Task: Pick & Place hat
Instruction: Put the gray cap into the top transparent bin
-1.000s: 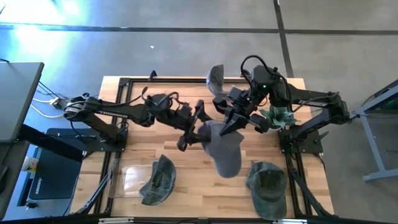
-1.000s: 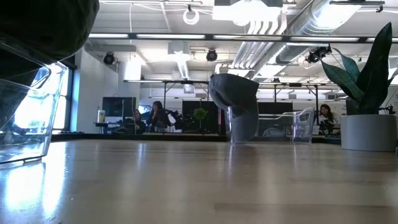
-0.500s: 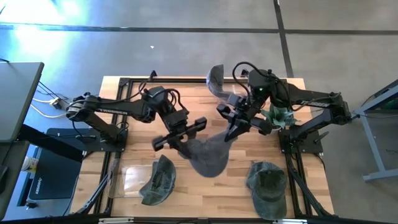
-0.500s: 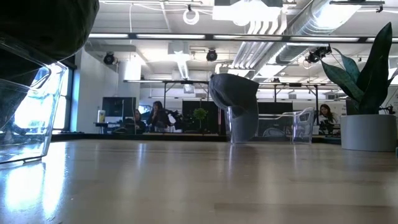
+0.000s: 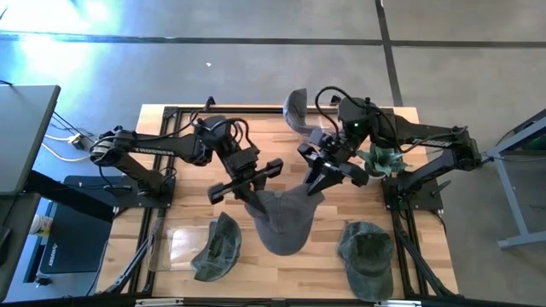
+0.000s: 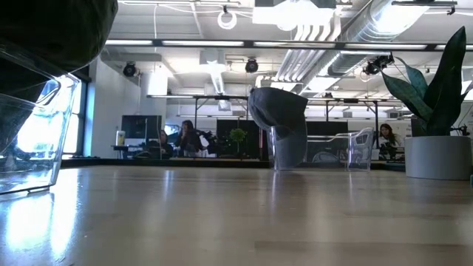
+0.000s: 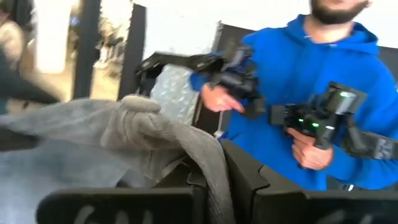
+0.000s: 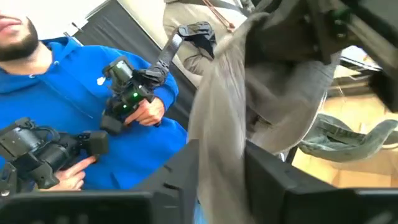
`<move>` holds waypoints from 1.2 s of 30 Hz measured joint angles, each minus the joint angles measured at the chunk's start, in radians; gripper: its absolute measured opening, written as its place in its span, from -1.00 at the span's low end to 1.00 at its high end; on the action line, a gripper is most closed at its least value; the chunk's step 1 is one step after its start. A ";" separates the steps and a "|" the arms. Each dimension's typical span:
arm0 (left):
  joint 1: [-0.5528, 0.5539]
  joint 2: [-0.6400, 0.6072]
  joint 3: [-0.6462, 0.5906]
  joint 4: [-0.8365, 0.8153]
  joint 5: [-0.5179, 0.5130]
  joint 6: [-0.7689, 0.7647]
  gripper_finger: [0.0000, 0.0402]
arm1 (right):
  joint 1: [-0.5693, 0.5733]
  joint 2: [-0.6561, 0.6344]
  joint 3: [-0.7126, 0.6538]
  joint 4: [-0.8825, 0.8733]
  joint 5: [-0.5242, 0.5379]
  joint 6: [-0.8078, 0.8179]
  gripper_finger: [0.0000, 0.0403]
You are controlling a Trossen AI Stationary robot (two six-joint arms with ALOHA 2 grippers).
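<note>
Wooden counter (image 5: 188, 205) on a grey concrete floor; open office beyond, seen in the low view. Grey hat (image 5: 281, 219) hangs above the counter's centre, toward the front edge, pinched between the left end effector (image 5: 247, 181) and the right end effector (image 5: 317, 181), the left clamped on its cloth, the right opening around it. Wrist views alone show a person in a blue hoodie (image 7: 323, 68) holding controllers. Over the last second the hat has shifted toward the left arm and hangs lower.

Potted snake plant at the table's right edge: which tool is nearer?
Right. The right tool is at the grey fabric hat's edge nearer the potted snake plant; the left tool grips the hat's opposite edge, farther toward the table's middle.
</note>
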 joint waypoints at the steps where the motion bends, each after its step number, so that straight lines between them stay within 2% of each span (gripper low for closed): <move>1: 0.010 0.000 0.000 -0.023 -0.009 0.000 -0.88 | 0.004 0.005 0.000 -0.002 0.006 -0.001 -0.36; 6: 0.046 0.000 0.000 -0.142 -0.078 0.004 -0.96 | 0.036 0.016 0.000 -0.071 0.149 -0.088 0.12; 9: 0.054 0.000 0.000 -0.167 -0.120 0.005 -0.99 | 0.048 0.017 0.000 -0.126 0.232 -0.173 0.34; 12: 0.061 0.000 0.000 -0.178 -0.143 0.006 -0.99 | 0.059 0.017 0.000 -0.139 0.284 -0.186 0.42; 15: 0.064 0.000 0.000 -0.195 -0.128 0.007 -0.99 | 0.065 0.016 0.000 -0.152 0.269 -0.166 0.40; 17: 0.064 0.000 0.000 -0.195 -0.125 0.004 -0.99 | 0.065 0.014 0.000 -0.152 0.232 -0.150 0.36; 20: 0.064 0.000 0.000 -0.196 -0.147 0.000 -0.99 | 0.065 0.012 0.000 -0.141 0.100 -0.075 0.25; 22: 0.064 0.000 0.000 -0.195 -0.142 0.000 -0.99 | 0.073 0.011 0.000 -0.139 0.057 -0.032 0.16; 26: 0.064 -0.013 0.000 -0.195 -0.125 -0.004 -0.99 | 0.095 0.006 0.000 -0.125 0.043 -0.020 -0.15; 32: 0.064 -0.014 0.000 -0.135 -0.115 -0.082 -0.99 | 0.117 -0.001 0.000 -0.033 0.060 -0.003 -0.88; 34: 0.060 -0.014 0.000 -0.052 -0.083 -0.087 -0.96 | 0.122 -0.001 0.000 0.023 0.058 -0.001 -0.94; 36: 0.043 -0.014 0.000 0.027 -0.068 -0.103 -0.86 | 0.124 -0.001 0.000 0.092 0.047 0.000 -0.89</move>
